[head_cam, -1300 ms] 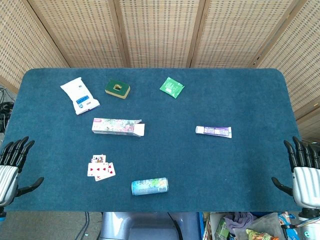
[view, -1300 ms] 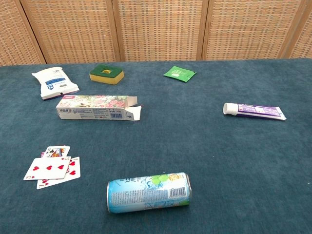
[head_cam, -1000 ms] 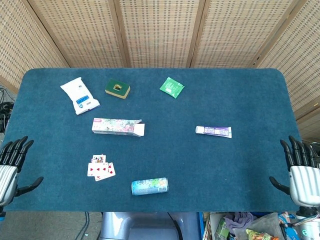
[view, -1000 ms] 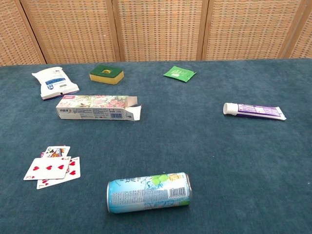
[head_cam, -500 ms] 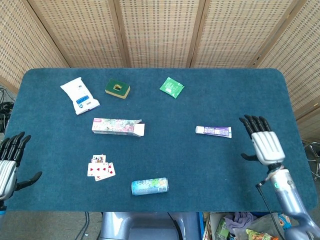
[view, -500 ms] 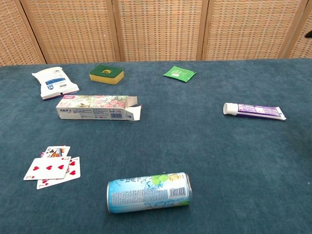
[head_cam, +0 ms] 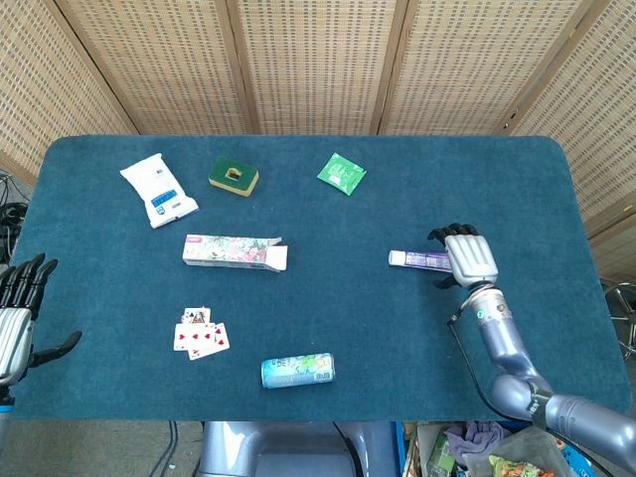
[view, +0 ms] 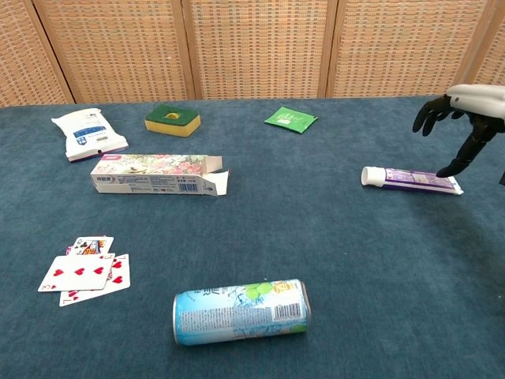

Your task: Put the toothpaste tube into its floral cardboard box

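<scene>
Purple-and-white toothpaste tube [view: 412,179] flat on the blue table [head_cam: 328,318], well apart from the floral cardboard box [view: 158,174] — flap end open. Right hand [head_cam: 467,256] above the tube's crimped end, fingers spread and bent downward, gripping nothing. Left hand [head_cam: 18,313] at the near-left edge — open, empty.

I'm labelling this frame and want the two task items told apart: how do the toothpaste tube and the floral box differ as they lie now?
The toothpaste tube is purple and white; the floral box is white with pink and green flowers. The tube is shorter than the box. The tube has its white cap on, while the box's right end flap hangs open. The right hand hovers open over the tube; no hand is near the box. Both lie flat, lengthwise across the table.
</scene>
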Motion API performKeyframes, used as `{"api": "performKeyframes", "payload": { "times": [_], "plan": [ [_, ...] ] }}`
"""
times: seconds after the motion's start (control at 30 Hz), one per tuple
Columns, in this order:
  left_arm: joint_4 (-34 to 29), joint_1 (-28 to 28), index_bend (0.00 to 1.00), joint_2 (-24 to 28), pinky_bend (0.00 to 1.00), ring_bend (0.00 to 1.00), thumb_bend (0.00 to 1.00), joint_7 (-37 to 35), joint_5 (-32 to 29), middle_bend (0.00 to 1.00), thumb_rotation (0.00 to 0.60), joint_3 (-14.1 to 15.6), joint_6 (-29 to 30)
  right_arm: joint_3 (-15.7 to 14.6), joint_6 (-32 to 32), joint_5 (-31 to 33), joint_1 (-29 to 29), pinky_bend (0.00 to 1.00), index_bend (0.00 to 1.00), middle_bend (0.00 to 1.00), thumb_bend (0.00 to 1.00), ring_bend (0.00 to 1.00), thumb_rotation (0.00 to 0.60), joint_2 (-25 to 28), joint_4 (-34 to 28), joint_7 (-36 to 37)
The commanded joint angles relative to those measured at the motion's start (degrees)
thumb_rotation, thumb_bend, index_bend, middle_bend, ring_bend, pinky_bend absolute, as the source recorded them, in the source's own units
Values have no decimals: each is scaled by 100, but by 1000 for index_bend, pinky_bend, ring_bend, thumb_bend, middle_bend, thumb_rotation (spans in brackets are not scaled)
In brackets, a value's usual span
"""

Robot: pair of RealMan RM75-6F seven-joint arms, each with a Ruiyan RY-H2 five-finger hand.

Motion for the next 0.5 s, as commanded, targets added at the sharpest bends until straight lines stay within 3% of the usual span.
{"api": "performKeyframes", "payload": {
  "times": [0.03,0.5],
  "plan": [
    [6,-19,0,-3,0,0,223,5,-48,0,600,-13,-34,-34,34,407,177,156,309,330,64,204,600,-310,280,-283],
    [-9,-35,0,8,0,0,223,-16,-137,0,600,-30,-51,-95,-95,1325,581,177,320,342,185,215,600,-950,1118,-858]
  ]
}}
